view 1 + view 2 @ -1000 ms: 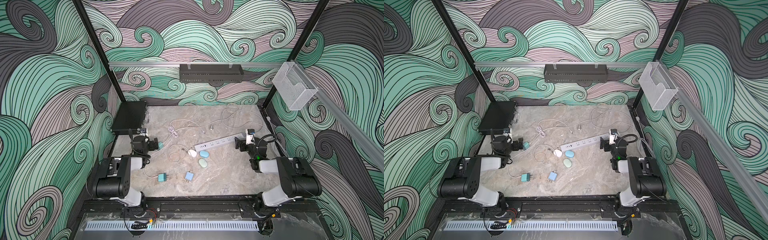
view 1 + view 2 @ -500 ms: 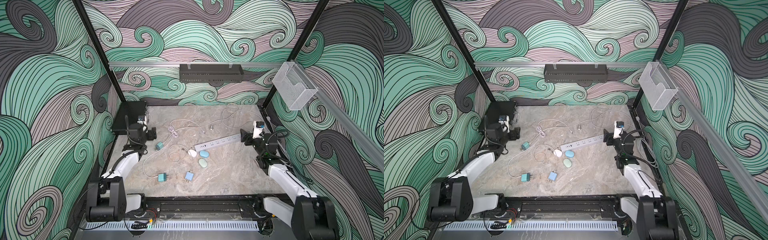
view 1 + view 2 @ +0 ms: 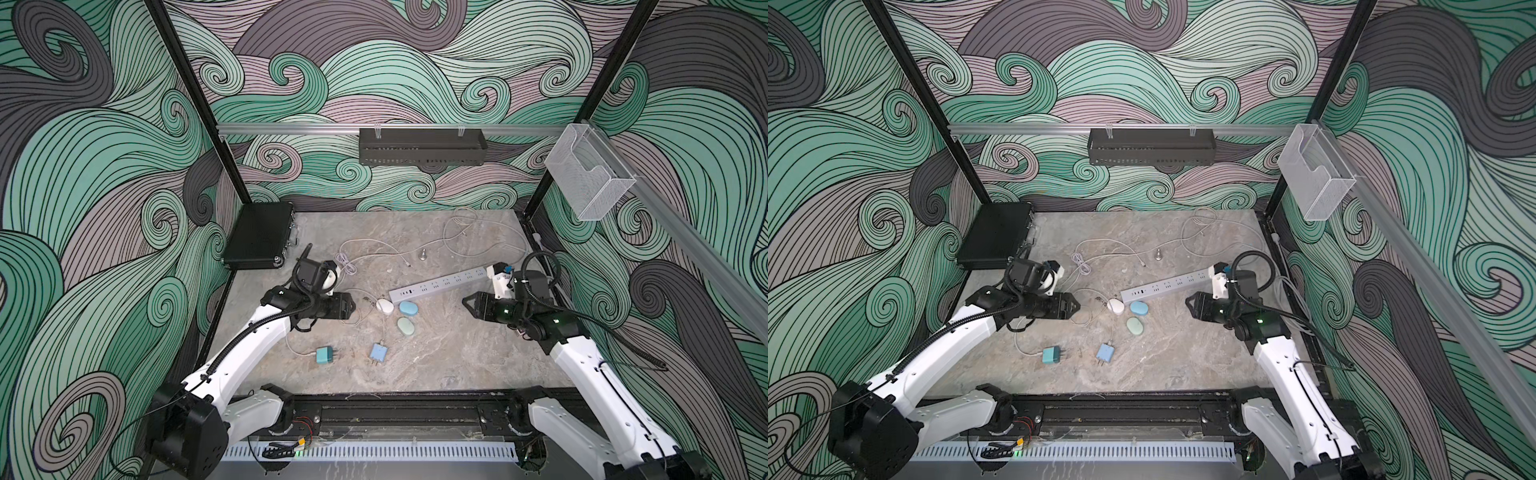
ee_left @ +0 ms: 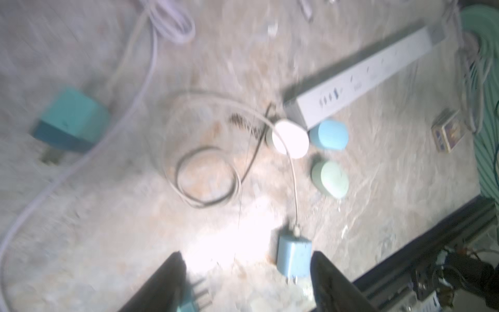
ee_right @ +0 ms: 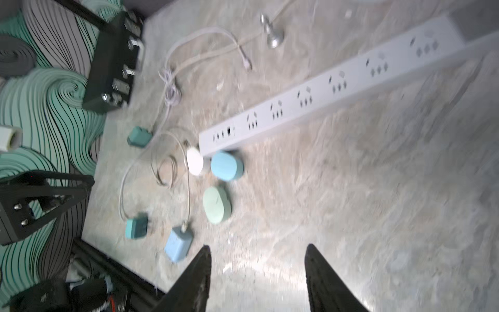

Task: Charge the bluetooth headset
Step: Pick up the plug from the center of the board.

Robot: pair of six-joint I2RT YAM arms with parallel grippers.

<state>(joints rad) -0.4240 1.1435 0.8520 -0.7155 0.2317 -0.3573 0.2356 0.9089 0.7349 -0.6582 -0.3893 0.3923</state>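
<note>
Headset cases lie clustered mid-way across the grey marble counter (image 3: 436,365): a white oval plastic case (image 3: 385,306), a blue oval case (image 3: 408,308) and a pale green oval case (image 3: 406,326). The white and blue ones sit just beside one end of the long white power strip (image 3: 440,286). A thin white cable (image 4: 294,183) passes over the white case to a light blue wall charger (image 3: 378,352), and a teal wall charger (image 3: 324,355) lies near it. The left end effector (image 3: 351,306) hovers beside the cluster, released and empty. The right end effector (image 3: 465,300) hovers on the opposite side, fingers apart, grasping nothing.
</note>
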